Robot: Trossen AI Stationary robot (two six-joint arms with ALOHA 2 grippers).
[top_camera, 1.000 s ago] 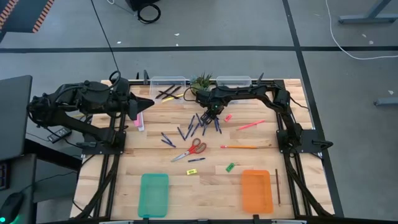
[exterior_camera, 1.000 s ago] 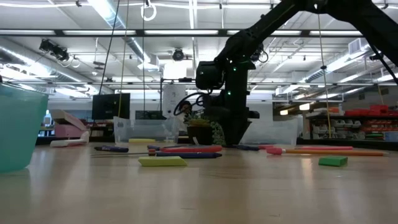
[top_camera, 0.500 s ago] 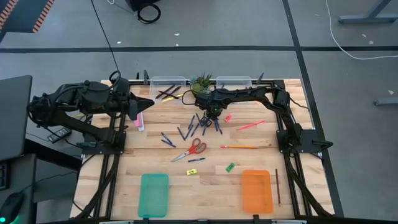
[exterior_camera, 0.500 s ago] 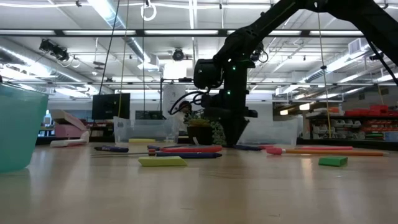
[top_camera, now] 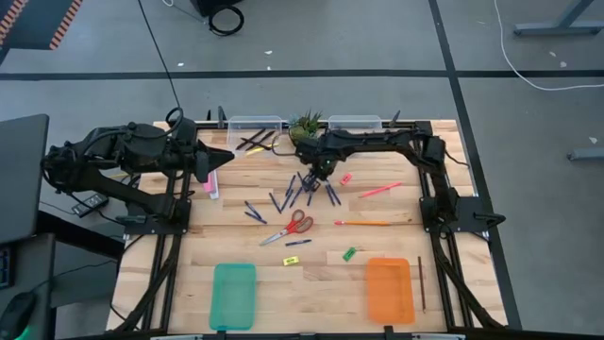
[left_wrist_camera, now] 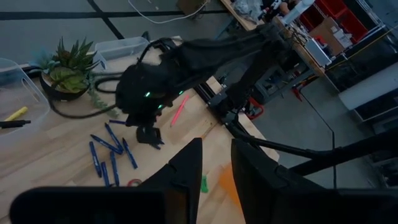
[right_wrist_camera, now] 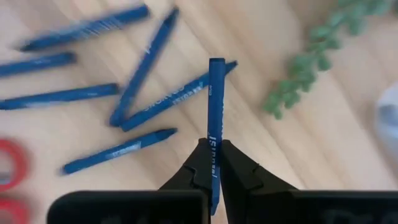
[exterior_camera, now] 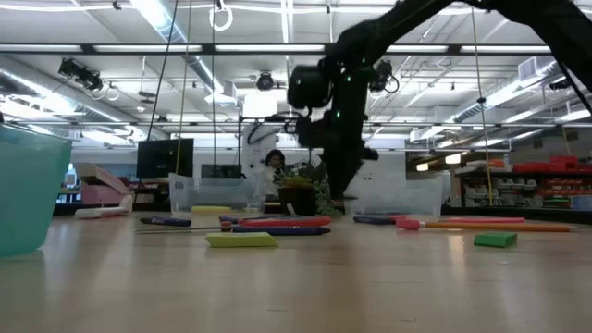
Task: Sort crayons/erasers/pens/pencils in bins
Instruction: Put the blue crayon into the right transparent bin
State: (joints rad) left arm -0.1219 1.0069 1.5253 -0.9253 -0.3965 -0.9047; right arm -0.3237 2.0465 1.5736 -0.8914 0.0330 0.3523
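Several blue pens lie scattered at the table's far middle. My right gripper hangs over them, pointing down, shut on one blue pen. My left gripper waits open at the far left, high above the table. Two clear bins stand at the far edge. A teal tray and an orange tray lie near the front. Black pencils lie by the left bin and an orange pencil lies flat at the right. A green eraser, a yellow eraser and a pink eraser rest on the wood. My right gripper pinches the blue pen's shaft between its two fingers, coming from above and pointing steeply down. Most of the pen sticks out to one side of the fingertips. The pen is lifted clear of the table and of the other pens.
Red-handled scissors lie in the middle, just nearer than the pens. A potted plant stands between the two clear bins, close to my right gripper. A long pink box lies below my left gripper. A pink stick lies at the right.
My right gripper has risen from the heap of blue pens, bringing one pen up clear of the table. The other pens have stayed where they lay.
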